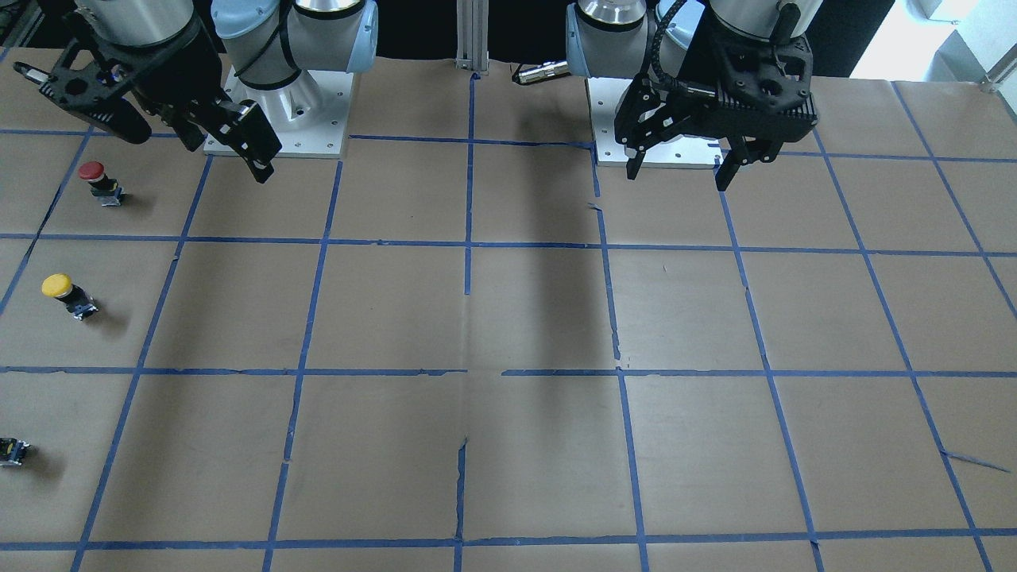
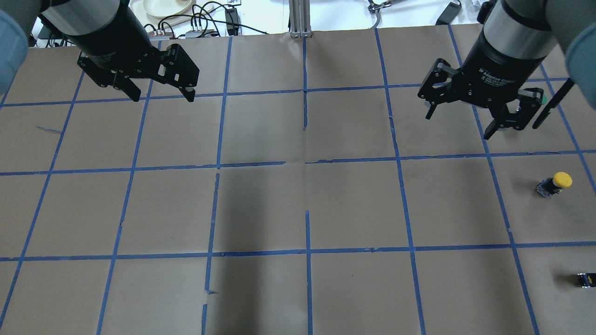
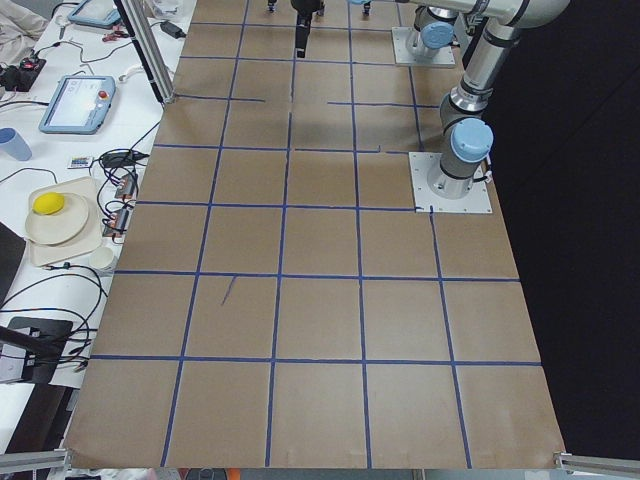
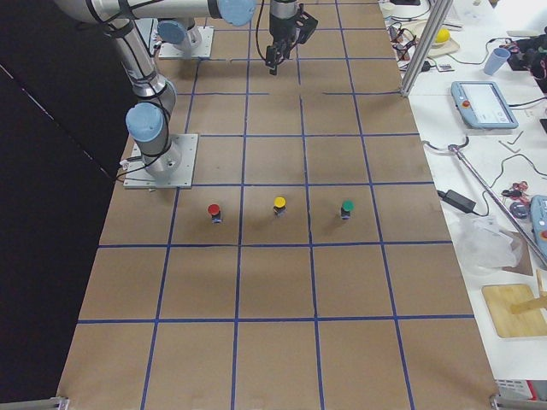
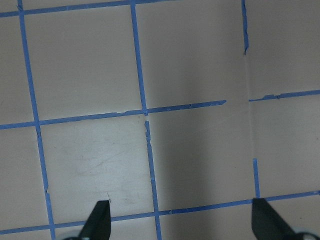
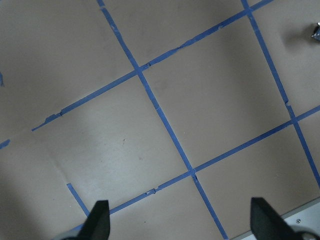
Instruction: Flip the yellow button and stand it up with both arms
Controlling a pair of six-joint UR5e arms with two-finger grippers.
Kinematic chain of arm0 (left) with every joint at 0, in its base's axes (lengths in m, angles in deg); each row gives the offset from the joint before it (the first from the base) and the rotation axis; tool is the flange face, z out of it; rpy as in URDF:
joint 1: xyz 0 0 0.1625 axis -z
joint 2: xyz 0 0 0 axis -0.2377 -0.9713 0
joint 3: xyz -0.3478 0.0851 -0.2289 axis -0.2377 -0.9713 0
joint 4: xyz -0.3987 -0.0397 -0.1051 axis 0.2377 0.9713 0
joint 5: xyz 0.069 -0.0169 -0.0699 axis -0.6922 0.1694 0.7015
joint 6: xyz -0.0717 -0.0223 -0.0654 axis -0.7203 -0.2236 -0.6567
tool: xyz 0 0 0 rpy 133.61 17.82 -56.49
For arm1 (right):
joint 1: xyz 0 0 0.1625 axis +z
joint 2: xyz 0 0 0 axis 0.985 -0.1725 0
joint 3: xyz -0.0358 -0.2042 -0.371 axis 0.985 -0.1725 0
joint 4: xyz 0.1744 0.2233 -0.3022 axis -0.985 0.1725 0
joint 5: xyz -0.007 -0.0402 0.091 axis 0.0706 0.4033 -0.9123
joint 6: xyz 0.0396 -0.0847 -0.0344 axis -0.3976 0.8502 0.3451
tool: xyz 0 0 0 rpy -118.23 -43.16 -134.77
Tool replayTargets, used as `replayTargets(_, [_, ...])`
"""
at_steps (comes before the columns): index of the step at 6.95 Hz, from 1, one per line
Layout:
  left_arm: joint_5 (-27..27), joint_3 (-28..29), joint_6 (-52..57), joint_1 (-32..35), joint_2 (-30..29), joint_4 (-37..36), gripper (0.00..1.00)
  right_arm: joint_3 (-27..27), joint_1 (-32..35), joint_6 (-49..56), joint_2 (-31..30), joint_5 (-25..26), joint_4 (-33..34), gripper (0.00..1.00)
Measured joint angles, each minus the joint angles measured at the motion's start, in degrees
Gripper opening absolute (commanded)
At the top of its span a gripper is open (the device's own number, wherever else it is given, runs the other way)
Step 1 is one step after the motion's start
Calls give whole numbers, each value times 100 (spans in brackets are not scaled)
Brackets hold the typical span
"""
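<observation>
The yellow button (image 1: 67,295) stands near the table's end on my right side, yellow cap up on its small dark base. It also shows in the overhead view (image 2: 554,184) and the exterior right view (image 4: 279,206). My right gripper (image 2: 457,125) hangs open and empty above the table, about one grid square from the button; it also shows in the front view (image 1: 226,159) and its wrist view (image 6: 180,220). My left gripper (image 2: 164,97) is open and empty far across the table, seen too in the front view (image 1: 678,179) and its wrist view (image 5: 182,222).
A red-capped button (image 1: 99,181) stands closer to my base than the yellow one, and a green-capped button (image 4: 346,207) farther out; its base (image 1: 12,451) is cut by the frame edge. Brown paper with a blue tape grid covers the table. Base plates (image 1: 278,127) sit at the robot's side.
</observation>
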Motion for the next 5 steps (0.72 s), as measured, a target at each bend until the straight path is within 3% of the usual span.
replayTargets(5, [15,-5,8,0,-20,-17,100,277,-101,531,-109,13,-47,100])
